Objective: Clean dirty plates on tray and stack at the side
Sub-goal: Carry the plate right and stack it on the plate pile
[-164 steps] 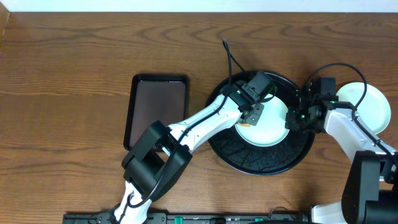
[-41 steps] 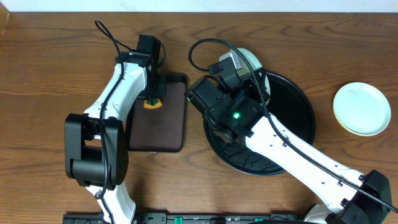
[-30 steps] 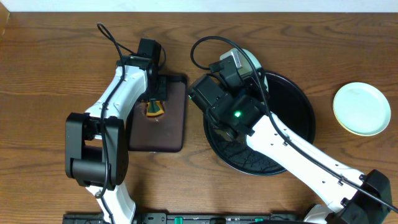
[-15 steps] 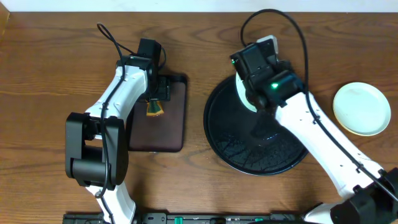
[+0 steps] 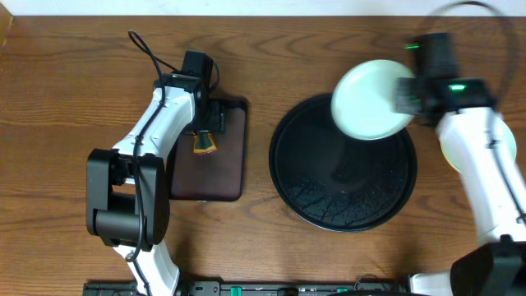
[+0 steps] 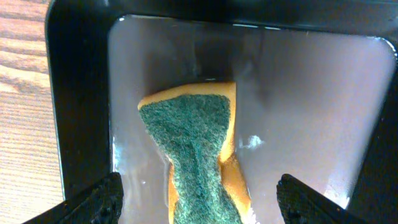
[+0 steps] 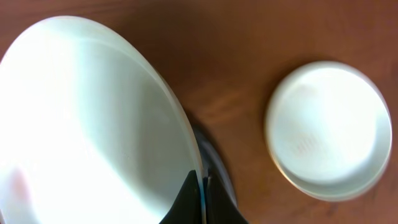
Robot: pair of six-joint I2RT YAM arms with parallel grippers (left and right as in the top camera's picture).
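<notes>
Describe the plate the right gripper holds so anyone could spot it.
Find the large round black tray right of centre. Above its upper rim hangs a pale plate, pinched at its edge by the right gripper; the other plate lies flat on the table.

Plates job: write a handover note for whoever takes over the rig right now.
Left gripper: open over the sponge, which lies in the brown tray.
Right gripper: jaws shut on the rim of a pale plate, held above the black tray; a faint pink smear shows on it.
A side plate sits on the table to the right; one or a stack, cannot tell.
Done: no plate lies on the black tray.
Left: stack the held plate there.
</notes>
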